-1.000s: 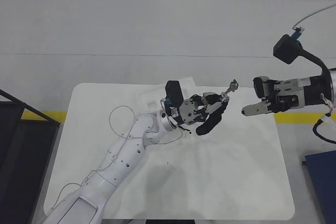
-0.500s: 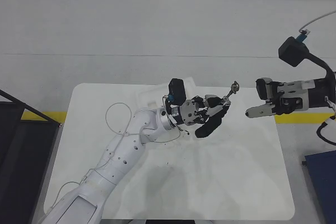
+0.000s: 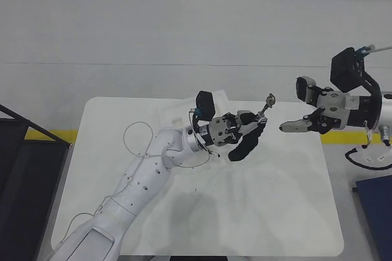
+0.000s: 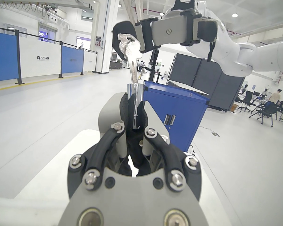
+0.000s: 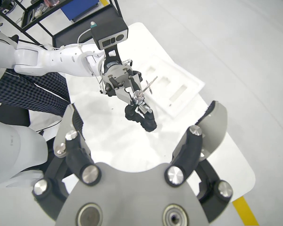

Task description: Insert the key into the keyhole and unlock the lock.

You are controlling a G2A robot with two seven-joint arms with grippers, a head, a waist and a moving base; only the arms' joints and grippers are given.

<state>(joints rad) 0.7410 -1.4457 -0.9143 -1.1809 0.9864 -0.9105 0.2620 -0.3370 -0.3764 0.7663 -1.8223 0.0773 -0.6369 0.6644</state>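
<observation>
My left gripper (image 3: 249, 127) is shut on a small chrome lock (image 4: 135, 104), held above the back right part of the white table (image 3: 281, 209). A silver key (image 4: 129, 52) sticks out of the lock's end, seated in it, with a ring on its head. The same key (image 3: 268, 103) points toward my right gripper (image 3: 289, 126), which hovers a short gap to its right. That right gripper (image 5: 143, 108) stands wide open with nothing in it, facing the lock (image 5: 138, 97) and key (image 5: 149, 84). From the left wrist, the right gripper (image 4: 167, 32) sits just behind the key's head.
A white foam tray (image 3: 179, 111) with rectangular recesses lies at the table's back, behind the left arm. A blue cabinet (image 3: 382, 209) stands off the table's right side and a black rack (image 3: 13, 163) off its left.
The right arm's wrist has turned, and its gripper has shifted slightly left toward the key. The left gripper with the lock has stayed almost still.
</observation>
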